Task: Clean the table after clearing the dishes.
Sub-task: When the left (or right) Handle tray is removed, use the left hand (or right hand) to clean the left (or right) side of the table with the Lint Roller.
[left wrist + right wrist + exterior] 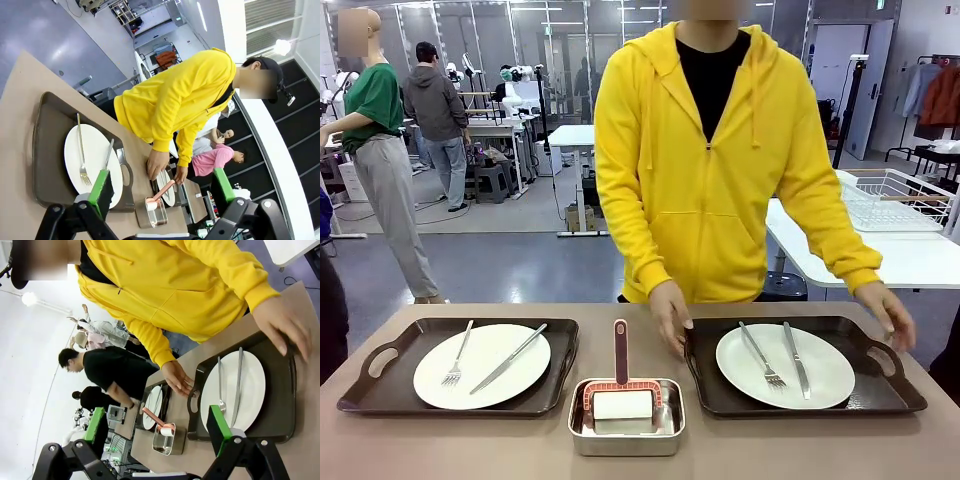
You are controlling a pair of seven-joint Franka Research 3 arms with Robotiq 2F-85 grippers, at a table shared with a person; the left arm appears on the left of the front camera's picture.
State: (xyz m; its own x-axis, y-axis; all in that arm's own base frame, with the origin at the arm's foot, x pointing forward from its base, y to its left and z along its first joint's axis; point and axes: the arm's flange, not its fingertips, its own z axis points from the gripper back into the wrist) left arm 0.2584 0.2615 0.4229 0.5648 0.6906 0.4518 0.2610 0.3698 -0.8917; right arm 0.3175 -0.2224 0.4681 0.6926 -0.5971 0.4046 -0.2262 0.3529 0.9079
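Round white plates (505, 385), stiff and breakable, are seen on dark brown handled trays (560, 340) at the beige counter's (440, 450) left and right ends. The loose silver cutlery (796, 362) would probably slide, so the trays are best taken level by their handles. Left claw (162, 185) and right claw (157, 422): released.

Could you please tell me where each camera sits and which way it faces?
Front view: at the robot's edge of the table, facing across at the person, whose hands rest on the right tray.
Left wrist view: above the table's left end, looking past the open left gripper at the left tray.
Right wrist view: above the right end, looking past the open right gripper over the right tray.
Shared: all show the steel pan.
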